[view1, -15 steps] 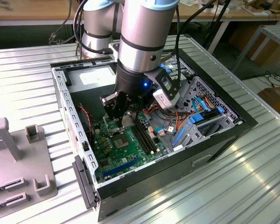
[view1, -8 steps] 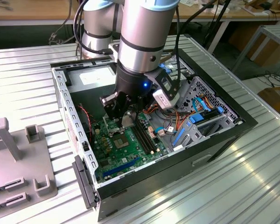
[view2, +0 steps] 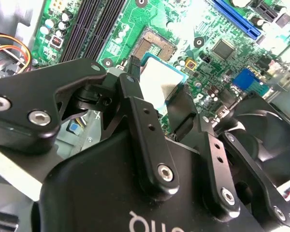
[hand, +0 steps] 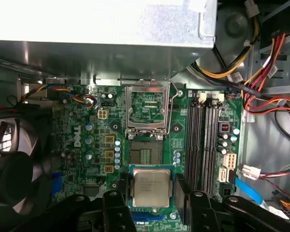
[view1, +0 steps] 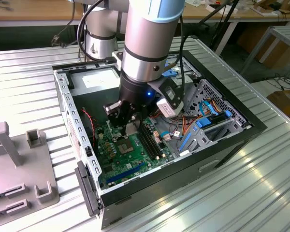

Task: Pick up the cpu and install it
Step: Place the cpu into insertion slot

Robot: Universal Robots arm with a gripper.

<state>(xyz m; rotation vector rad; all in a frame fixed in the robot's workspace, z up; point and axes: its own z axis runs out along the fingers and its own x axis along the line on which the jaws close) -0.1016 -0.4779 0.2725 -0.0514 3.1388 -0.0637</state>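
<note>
The tool point(hand: 152, 191) is clamped on the cpu point(hand: 150, 186) by two opposite edges. It holds the chip flat and metal face up over the motherboard point(hand: 87, 140), near the open socket point(hand: 146, 151) (frame flipped up), probably so the chip seats squarely.

A ribbed silver metal table point(view1: 241, 193) catches bright glare, with a long wooden workbench point(view1: 34, 9) standing behind it.

One cpu point(hand: 150, 187), one socket point(hand: 146, 152), one motherboard point(hand: 96, 145), one fan point(hand: 14, 169), one computer case point(view1: 183, 181).
</note>
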